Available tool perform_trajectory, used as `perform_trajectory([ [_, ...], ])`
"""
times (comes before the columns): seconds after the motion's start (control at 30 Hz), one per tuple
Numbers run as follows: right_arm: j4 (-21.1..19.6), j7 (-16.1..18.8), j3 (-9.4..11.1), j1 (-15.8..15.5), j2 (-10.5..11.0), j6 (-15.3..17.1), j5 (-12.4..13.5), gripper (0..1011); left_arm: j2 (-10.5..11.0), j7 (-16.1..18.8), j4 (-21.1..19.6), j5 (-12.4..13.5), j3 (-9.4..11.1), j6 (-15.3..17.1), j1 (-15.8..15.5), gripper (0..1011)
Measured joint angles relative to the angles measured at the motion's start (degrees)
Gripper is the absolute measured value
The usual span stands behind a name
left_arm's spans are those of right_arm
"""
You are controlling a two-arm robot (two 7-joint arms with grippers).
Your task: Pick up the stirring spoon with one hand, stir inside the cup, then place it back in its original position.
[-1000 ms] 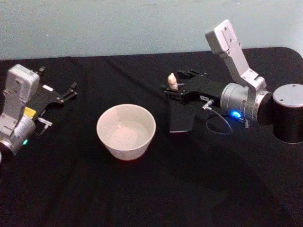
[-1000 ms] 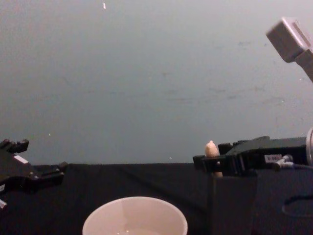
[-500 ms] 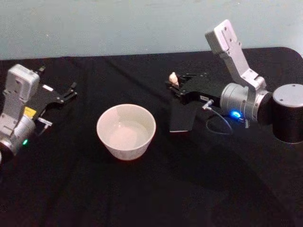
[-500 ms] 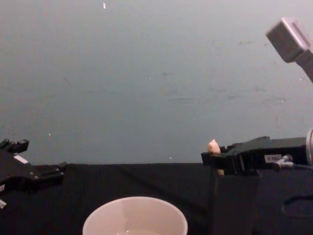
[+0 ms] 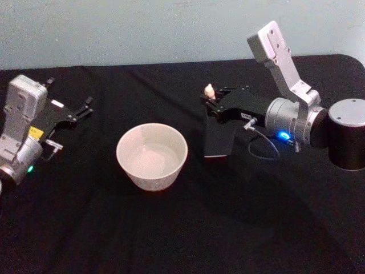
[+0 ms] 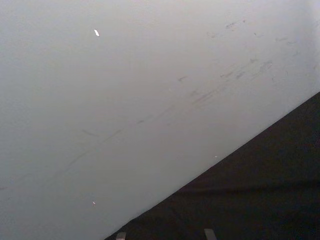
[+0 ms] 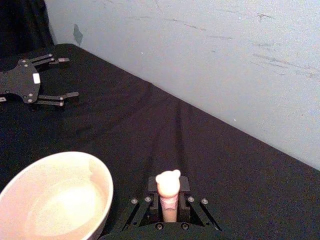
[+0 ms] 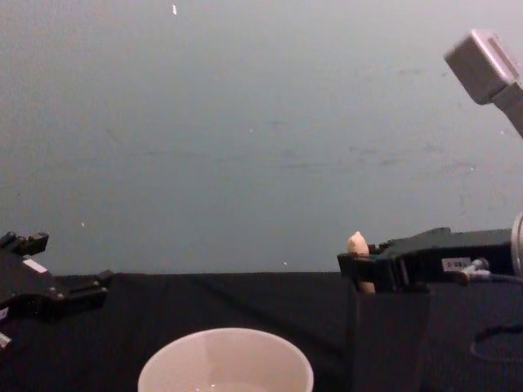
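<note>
Black cloth (image 5: pixel 171 228) underlies the right gripper (image 5: pixel 212 104), right of centre, clamped on the stirring spoon (image 5: pixel 210 91) (knob poking just above the grip) over the dark holder (image 5: pixel 218 141); left gripper (image 5: pixel 69 98) lies splayed far left.

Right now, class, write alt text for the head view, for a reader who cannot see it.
The right gripper has its fingers shut on the stirring spoon, which stands upright in a dark holder on a black table. The cream cup sits to its left, and the left gripper rests open at the far left.
</note>
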Motion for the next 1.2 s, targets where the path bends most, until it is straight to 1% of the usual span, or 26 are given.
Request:
perform_trajectory([
  [0.13,-0.2,0.0,0.5,-0.5,-0.2,-0.8,0.0,223,0.0,0.0,0.0,0.0,0.0,0.0,0.0,1001],
  [0.3,-1.7,-0.3,2.2,-1.9,-0.3,-2.9,0.1,223,0.0,0.0,0.0,0.0,0.0,0.0,0.0,1001],
  [0.33,-1.7,-0.3,2.2,-1.9,-0.3,-2.9,0.1,223,0.0,0.0,0.0,0.0,0.0,0.0,0.0,1001],
  [0.47,-3.4,-0.3,3.5,-2.8,-0.3,-4.1,0.8,223,0.0,0.0,0.0,0.0,0.0,0.0,0.0,1001],
  [0.53,-5.0,-0.2,4.4,-3.6,-0.1,-5.0,1.5,223,0.0,0.0,0.0,0.0,0.0,0.0,0.0,1001],
  [0.77,-8.0,-0.3,6.1,-4.9,0.1,-6.8,3.1,223,0.0,0.0,0.0,0.0,0.0,0.0,0.0,1001],
  [1.0,-11.1,-0.3,7.2,-5.8,0.5,-8.1,5.1,223,0.0,0.0,0.0,0.0,0.0,0.0,0.0,1001],
  [1.2,-13.2,-0.3,7.4,-5.9,0.7,-9.6,6.0,223,0.0,0.0,0.0,0.0,0.0,0.0,0.0,1001],
])
